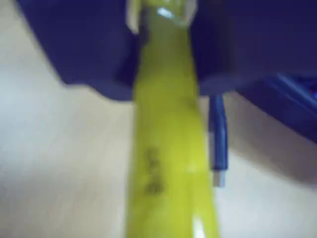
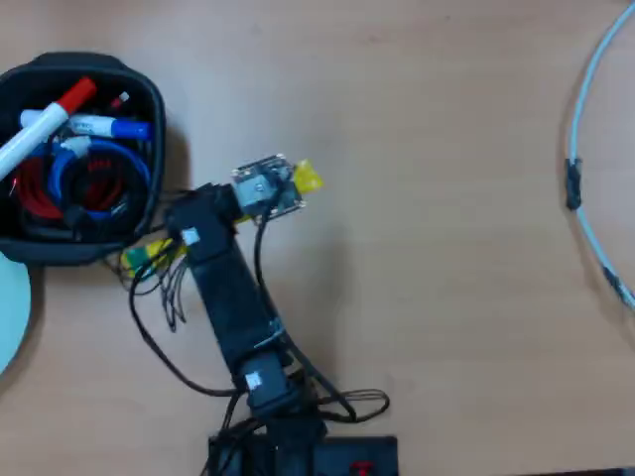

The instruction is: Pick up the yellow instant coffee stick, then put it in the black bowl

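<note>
Claw (image 1: 161, 17) gripping yellow instant coffee stick (image 1: 168, 148) beside black bowl (image 2: 149, 213)

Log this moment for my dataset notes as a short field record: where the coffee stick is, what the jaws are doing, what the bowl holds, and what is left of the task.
stick: yellow instant coffee stick held off the table, its ends showing either side of the arm in the overhead view
gripper: gripper, jaws closed near the stick's middle
bowl: black bowl at upper left in the overhead view, holding markers and coiled cables
stick in bowl: no
remaining: carry to the bowl, release
</note>
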Robot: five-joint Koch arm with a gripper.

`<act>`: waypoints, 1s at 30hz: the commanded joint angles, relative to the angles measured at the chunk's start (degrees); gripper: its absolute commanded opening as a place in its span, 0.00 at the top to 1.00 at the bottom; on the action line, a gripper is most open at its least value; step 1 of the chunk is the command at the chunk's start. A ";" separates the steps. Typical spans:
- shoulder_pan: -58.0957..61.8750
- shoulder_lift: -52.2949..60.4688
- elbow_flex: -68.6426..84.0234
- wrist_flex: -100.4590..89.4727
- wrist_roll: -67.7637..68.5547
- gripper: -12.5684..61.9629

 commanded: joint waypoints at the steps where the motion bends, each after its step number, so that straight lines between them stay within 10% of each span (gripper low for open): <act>1: -3.16 2.90 -8.70 1.41 2.20 0.92; 30: -15.47 -10.99 -9.76 -36.56 11.69 0.92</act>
